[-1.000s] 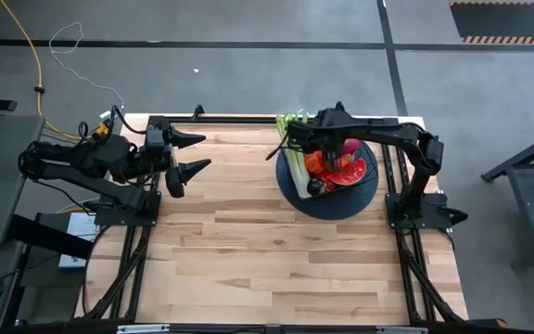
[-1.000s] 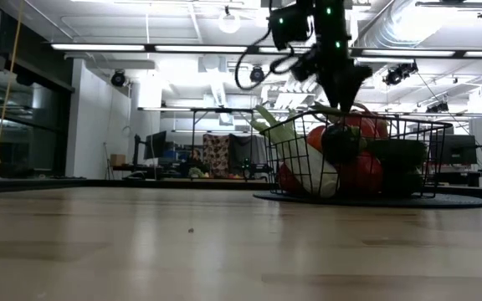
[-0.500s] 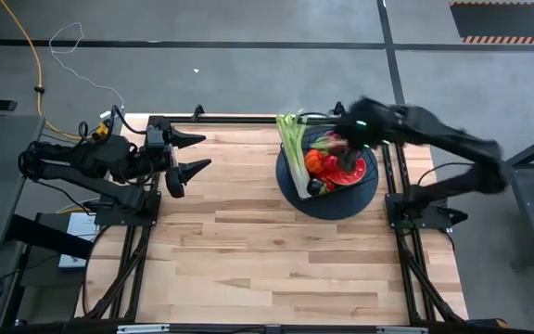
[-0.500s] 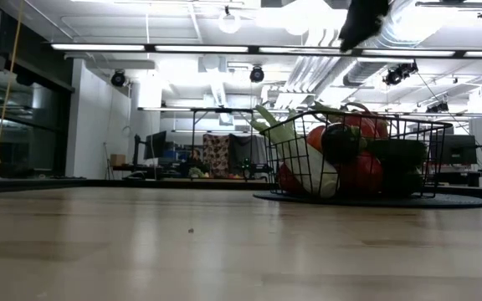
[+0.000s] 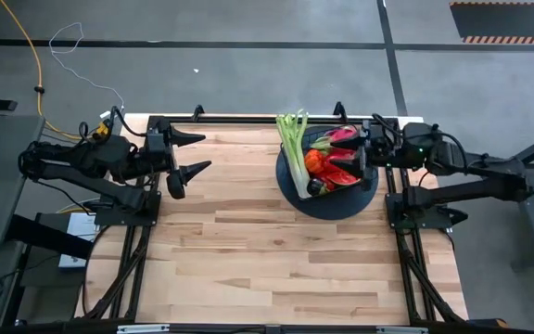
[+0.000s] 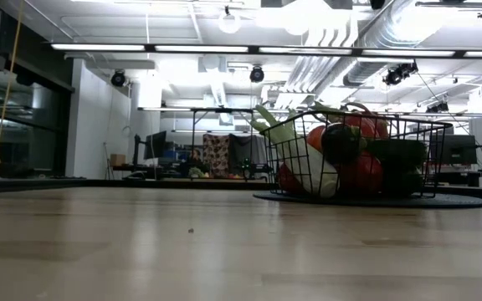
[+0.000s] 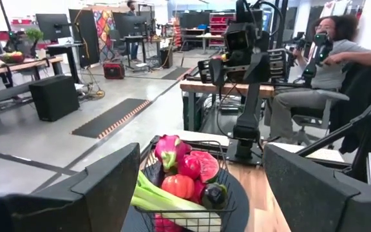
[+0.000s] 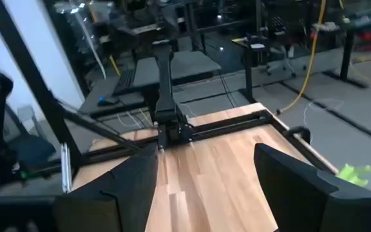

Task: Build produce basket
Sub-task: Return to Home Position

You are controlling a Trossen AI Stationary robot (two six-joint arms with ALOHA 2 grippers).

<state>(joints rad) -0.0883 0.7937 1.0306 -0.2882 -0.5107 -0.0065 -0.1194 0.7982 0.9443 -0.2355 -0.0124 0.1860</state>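
Likely robotics lab: workbenches (image 7: 18, 64), monitors (image 7: 51, 24), ceiling ducts (image 6: 415, 21).

produce (image 5: 327, 165) in basket (image 6: 435, 142), basket on mat (image 5: 334, 209), mat on right side of table (image 5: 248, 250)

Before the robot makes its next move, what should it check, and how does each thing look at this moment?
1. Produce inside the basket: ok; the dragon fruit sits on top.
2. Celery in: ok, though its end pokes past the rim.
3. Basket on the round mat: ok.
4. Right tool open and empty: ok.
5. Left tool open, empty, away from the basket: ok.
6. Right tool fully parked: cannot tell; it is at the basket's right side.
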